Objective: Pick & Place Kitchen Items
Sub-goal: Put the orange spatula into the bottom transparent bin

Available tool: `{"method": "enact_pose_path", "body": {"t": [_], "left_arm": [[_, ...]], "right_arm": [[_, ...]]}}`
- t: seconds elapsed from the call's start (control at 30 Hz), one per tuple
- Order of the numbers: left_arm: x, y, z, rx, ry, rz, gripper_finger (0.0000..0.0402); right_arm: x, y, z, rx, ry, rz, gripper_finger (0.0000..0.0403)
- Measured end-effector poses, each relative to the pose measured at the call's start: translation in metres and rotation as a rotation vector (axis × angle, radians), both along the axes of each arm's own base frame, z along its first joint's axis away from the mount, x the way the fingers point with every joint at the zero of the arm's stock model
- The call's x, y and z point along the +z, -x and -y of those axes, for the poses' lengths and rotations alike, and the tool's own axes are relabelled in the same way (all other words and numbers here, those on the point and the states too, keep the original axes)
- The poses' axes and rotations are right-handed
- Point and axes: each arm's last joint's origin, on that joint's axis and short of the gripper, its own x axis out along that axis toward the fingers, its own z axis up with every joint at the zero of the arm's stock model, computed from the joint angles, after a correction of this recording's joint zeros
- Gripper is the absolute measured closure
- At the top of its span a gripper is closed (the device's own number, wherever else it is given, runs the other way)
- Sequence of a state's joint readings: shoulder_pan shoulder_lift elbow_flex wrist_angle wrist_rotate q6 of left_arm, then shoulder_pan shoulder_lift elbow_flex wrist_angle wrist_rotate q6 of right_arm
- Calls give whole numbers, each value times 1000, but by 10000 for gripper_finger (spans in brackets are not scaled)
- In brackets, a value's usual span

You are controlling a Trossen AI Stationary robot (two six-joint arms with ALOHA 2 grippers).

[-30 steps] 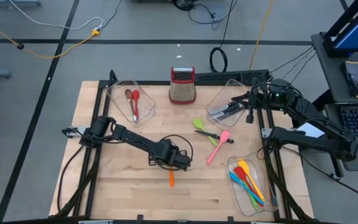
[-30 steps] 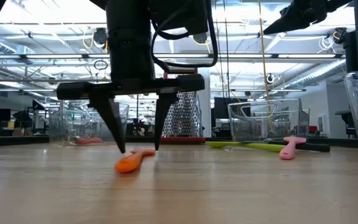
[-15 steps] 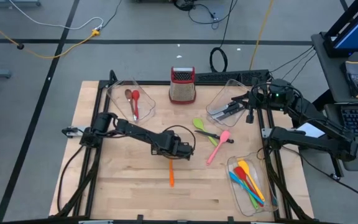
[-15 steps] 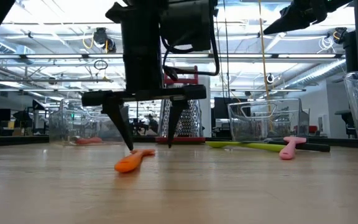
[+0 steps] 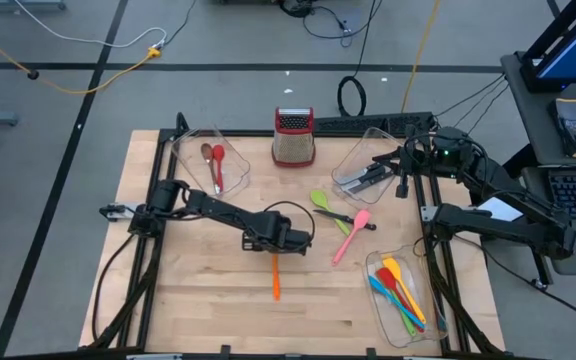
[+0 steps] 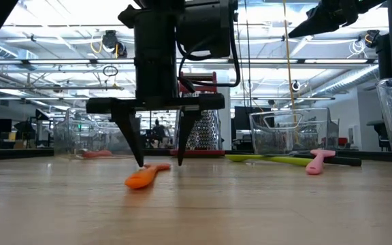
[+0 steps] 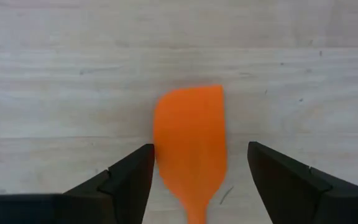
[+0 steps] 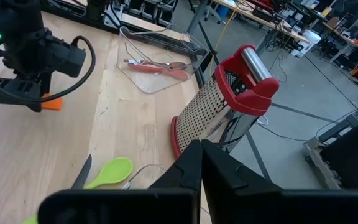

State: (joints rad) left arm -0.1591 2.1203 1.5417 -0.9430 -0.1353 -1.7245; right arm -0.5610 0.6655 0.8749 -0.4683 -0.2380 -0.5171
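Note:
An orange spatula (image 5: 276, 279) lies flat on the wooden table, with its blade (image 7: 190, 134) toward the far edge. My left gripper (image 5: 279, 243) points down over the spatula's far, blade end. It is open, with one finger on each side of the blade (image 6: 160, 167) and its tips close to the table. I cannot see either finger touching the spatula. My right gripper (image 5: 376, 175) hangs above the clear bin (image 5: 360, 160) at the far right. Its fingers (image 8: 191, 163) are shut and hold nothing.
A green spoon (image 5: 320, 200), a pink spatula (image 5: 351, 235) and a black-handled utensil (image 5: 345, 217) lie right of centre. A bin (image 5: 403, 295) at the near right holds several coloured spatulas. A far-left bin (image 5: 213, 165) holds red and brown spoons. The grater (image 5: 293, 137) stands at the far middle.
My left gripper has gone toward the table's far edge and a little right, along the orange spatula from above its middle to its far blade end, staying open and low. The spatula has not moved.

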Motion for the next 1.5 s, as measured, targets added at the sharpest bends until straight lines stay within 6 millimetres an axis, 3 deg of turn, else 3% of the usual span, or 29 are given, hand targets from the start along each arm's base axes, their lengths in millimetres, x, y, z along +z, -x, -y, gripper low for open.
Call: {"method": "enact_pose_path", "body": {"t": [0.33, 0.73, 0.9, 1.13, 1.27, 1.5], "left_arm": [[-28, 1, 5, -7, -2, 3, 213], [-29, 2, 3, 33, -18, -3, 344], [-28, 1, 2, 31, -11, -2, 350], [-7, -2, 2, -27, -32, 40, 357], [6, -3, 2, -25, -56, 98, 394], [15, -2, -1, -44, -92, 130, 394]], "right_arm": [[0, 0, 0, -4, -7, 1, 403], [-1, -1, 1, -7, -19, -2, 403], [-1, -1, 1, -7, -20, -1, 403], [-1, -1, 1, -8, -22, 0, 403], [-1, -1, 1, -12, -34, 3, 403], [-1, -1, 1, -12, -34, 4, 403]]}}
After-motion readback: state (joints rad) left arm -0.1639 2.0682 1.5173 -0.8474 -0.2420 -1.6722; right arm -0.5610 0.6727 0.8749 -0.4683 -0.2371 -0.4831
